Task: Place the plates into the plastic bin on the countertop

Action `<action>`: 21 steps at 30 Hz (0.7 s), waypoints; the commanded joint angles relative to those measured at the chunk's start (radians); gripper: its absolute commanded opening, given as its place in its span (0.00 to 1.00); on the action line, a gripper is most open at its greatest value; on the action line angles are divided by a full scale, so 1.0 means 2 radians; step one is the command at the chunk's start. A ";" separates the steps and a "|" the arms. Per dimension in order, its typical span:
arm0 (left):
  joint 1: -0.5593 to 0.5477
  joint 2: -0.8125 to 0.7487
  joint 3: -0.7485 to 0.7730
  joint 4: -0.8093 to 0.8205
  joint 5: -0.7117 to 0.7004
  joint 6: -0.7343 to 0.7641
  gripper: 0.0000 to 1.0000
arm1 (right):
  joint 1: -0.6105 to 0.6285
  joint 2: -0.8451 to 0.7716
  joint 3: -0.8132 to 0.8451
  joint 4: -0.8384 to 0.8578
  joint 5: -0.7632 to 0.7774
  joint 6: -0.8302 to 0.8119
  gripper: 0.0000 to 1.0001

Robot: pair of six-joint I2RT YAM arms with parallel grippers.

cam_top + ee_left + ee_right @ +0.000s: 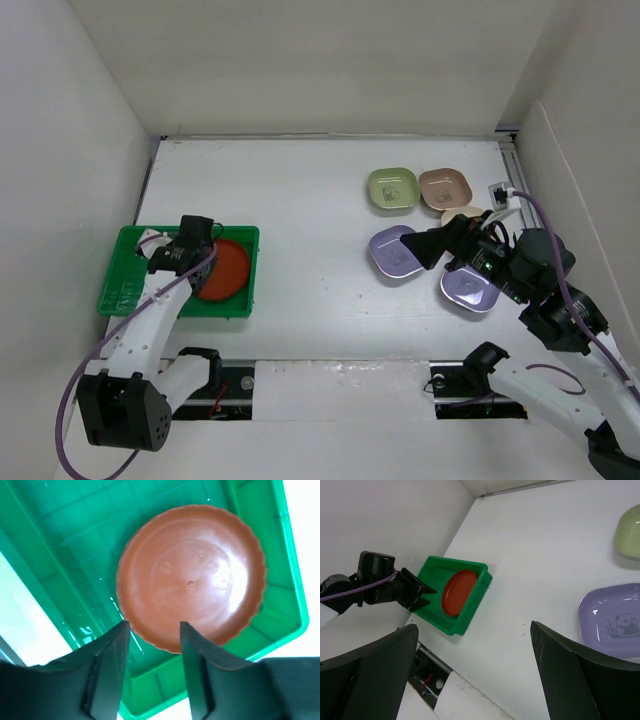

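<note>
A round reddish-brown plate (228, 270) lies in the right half of the green plastic bin (125, 285) at the left of the countertop (300, 200). My left gripper (152, 626) hangs over the bin (60, 545); its jaws stand apart, and the near rim of the plate (192, 575) shows between the tips. At the right lie two lavender plates (392, 258) (468, 290), a pale green one (392, 189), a pinkish-tan one (445, 188) and a cream one (462, 215), half hidden. My right gripper (415, 248) hovers wide open and empty over the nearer lavender plate (612, 622).
White walls close in the countertop on the left, back and right. A white panel fills the near edge between the arm bases, with a dark slot beside each base. A white connector with a cable (500, 195) is mounted on my right wrist.
</note>
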 commanded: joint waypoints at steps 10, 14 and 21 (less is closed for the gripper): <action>-0.001 -0.071 0.061 0.049 0.017 0.084 1.00 | 0.005 0.000 0.001 0.034 0.018 -0.008 1.00; -0.001 -0.040 0.072 0.136 0.110 0.174 1.00 | 0.005 0.026 -0.005 0.026 0.071 0.009 1.00; -0.126 0.098 0.118 0.278 0.213 0.219 1.00 | 0.005 0.033 0.001 -0.010 0.158 0.036 1.00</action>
